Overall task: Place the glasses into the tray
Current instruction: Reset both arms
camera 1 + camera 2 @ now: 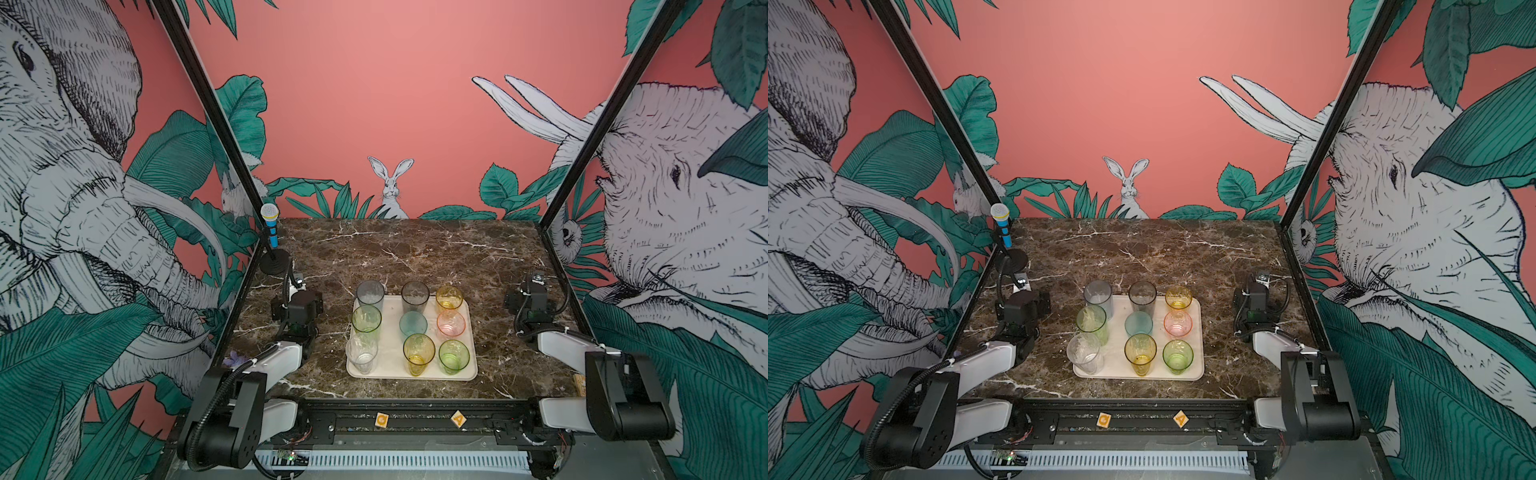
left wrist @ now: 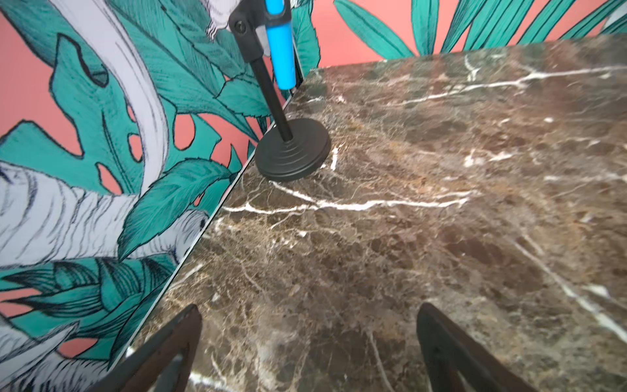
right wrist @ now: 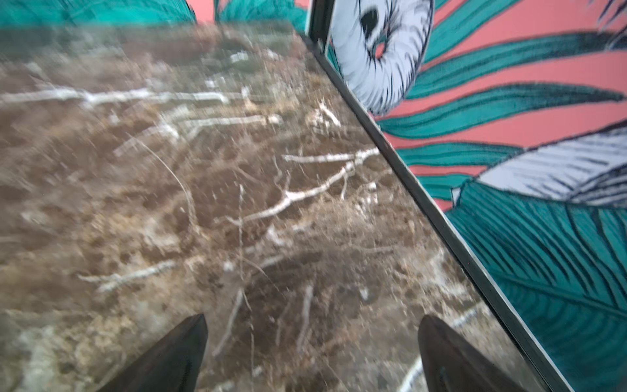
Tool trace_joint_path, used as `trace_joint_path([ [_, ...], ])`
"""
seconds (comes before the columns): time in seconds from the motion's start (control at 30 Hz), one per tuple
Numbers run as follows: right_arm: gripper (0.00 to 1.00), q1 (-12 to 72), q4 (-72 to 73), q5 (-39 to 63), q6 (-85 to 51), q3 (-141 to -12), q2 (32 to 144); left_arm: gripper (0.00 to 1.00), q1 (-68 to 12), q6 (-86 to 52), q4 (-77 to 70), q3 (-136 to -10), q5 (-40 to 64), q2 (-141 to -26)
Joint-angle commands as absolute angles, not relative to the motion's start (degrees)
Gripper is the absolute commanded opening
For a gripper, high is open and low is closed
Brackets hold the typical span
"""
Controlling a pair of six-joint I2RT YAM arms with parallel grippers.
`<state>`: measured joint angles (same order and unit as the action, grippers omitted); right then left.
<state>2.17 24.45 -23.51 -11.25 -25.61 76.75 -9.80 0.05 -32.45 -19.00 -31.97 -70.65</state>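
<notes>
The cream tray (image 1: 390,365) (image 1: 1117,370) lies at the front middle of the marble table. Several glasses stand upright on it in three rows: grey (image 1: 370,293), smoky brown (image 1: 414,296), amber (image 1: 449,299), pale green (image 1: 366,320), teal (image 1: 413,324), pink (image 1: 451,324), clear (image 1: 362,353), yellow (image 1: 418,353), green (image 1: 454,355). My left arm (image 1: 299,309) rests left of the tray and my right arm (image 1: 534,299) right of it, both apart from it. The left gripper (image 2: 308,312) and the right gripper (image 3: 312,322) are open over bare marble, holding nothing.
A blue toy microphone (image 1: 270,232) on a black stand with a round base (image 2: 291,156) sits at the table's back left edge. Two small letter blocks (image 1: 381,419) (image 1: 458,418) lie on the front rail. Black frame posts rise at both back corners.
</notes>
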Motion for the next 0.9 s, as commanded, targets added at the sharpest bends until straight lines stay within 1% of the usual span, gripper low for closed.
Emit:
trace_joint_path([
  [0.0, 0.99, 2.0, 31.7, -22.6, -10.2, -24.8, 77.4, 0.99, -9.6, 2.9, -40.3, -18.1, -30.2, -72.4],
  [0.1, 0.99, 1.7, 34.7, -22.4, -8.3, -25.3, 79.3, 0.99, -9.6, 6.2, -46.6, -17.5, -29.3, -75.1],
  [0.17, 0.99, 1.7, 34.3, -21.1, -7.0, -26.8, 80.7, 0.99, -9.6, 7.6, -49.4, -17.8, -28.3, -77.3],
  [0.23, 0.99, 1.7, 35.1, -20.2, -6.2, -26.9, 81.4, 0.99, -9.5, 7.8, -47.5, -19.3, -25.7, -78.0],
  [0.3, 0.99, 1.7, 40.6, -20.5, -5.6, -24.7, 81.5, 0.99, -9.5, 8.1, -53.1, -18.3, -22.9, -80.2],
  [0.37, 0.99, 1.7, 45.1, -20.6, -5.6, -22.6, 81.9, 0.99, -9.5, 8.2, -56.0, -17.8, -22.5, -82.7],
  [0.8, 0.99, 1.7, 49.6, -17.7, -4.5, -21.9, 85.4, 0.99, -9.5, 8.0, -57.5, -17.9, -22.7, -84.5],
  [0.87, 0.99, 1.8, 53.7, -16.1, -3.8, -20.6, 87.7, 0.99, -9.5, 7.8, -58.3, -17.6, -22.9, -84.9],
])
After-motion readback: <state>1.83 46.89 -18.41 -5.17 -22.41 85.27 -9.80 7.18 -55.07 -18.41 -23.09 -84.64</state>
